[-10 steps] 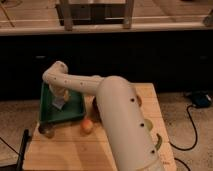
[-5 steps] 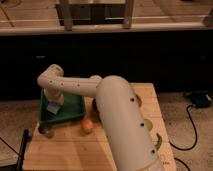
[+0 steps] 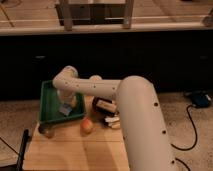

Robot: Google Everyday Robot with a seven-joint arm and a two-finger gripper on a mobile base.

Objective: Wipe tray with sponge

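Note:
The green tray (image 3: 47, 100) lies on the left part of the wooden table. My white arm reaches over it from the right and bends down into it. My gripper (image 3: 66, 104) points down inside the tray, shut on the pale blue-grey sponge (image 3: 65, 109). The sponge rests on the tray floor near the front right part. The fingers are mostly hidden by the wrist and the sponge.
An orange fruit (image 3: 87, 126) lies just in front of the tray's right corner. A dark round bowl (image 3: 103, 105) sits right of the tray, with a small dark-and-pale item (image 3: 113, 121) in front of it. A small object (image 3: 48, 132) lies at the tray's front left. The table edge is at the left.
The gripper with the sponge slid left across the tray floor, then back to the right and a little toward the front. Other objects have not moved.

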